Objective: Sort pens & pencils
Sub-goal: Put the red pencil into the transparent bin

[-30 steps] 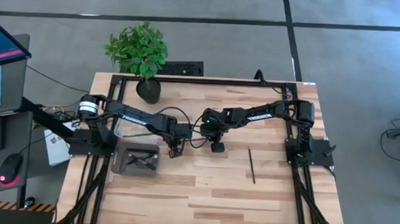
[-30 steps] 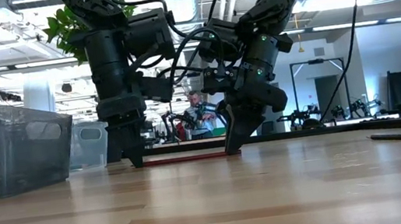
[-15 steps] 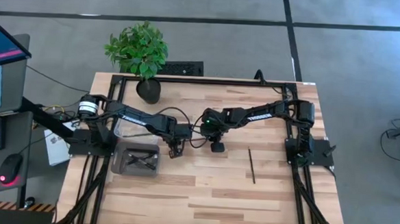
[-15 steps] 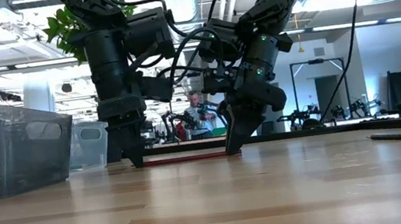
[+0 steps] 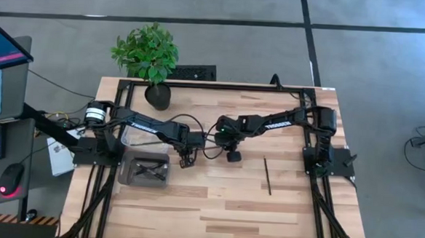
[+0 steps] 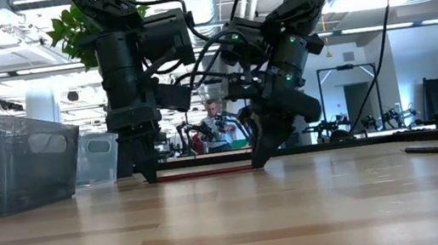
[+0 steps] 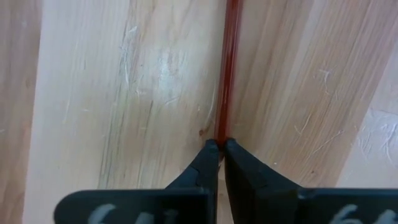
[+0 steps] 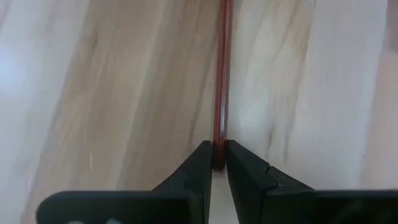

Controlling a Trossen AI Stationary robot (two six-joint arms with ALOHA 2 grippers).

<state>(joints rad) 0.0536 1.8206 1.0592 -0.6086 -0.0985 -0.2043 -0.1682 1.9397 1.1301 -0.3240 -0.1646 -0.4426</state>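
Observation:
A thin red pencil [image 6: 205, 172] lies level at the table top between my two grippers, in the middle of the table. My left gripper [image 5: 186, 161] is shut on its left end and my right gripper [image 5: 232, 157] is part open around its right end; both point down. One black pen [image 5: 268, 175] lies flat on the bare wood toward the right. More dark sticks lie crossed in a grey tray [image 5: 144, 168] on the left. My left gripper [image 7: 219, 144] pinches the red pencil's left end [image 7: 222, 127] between its two fingertips, coming from above and pointing down. The pencil runs straight away from the fingers, low against the wood. My right gripper [image 8: 214, 149] has the pencil's right end [image 8: 219, 134] between its fingertips, also from above. Whether the pencil is lifted off the table, I cannot tell.
A clear bin [image 5: 135, 137] stands behind the grey tray on the left, and both show as boxes [image 6: 10, 160] in the low view. A potted plant [image 5: 149, 57] stands at the far left edge. Bare wood spreads across the near half and the right side of the table.
My right gripper has risen a little, staying low and part open around the pencil's end. The left gripper has kept still.

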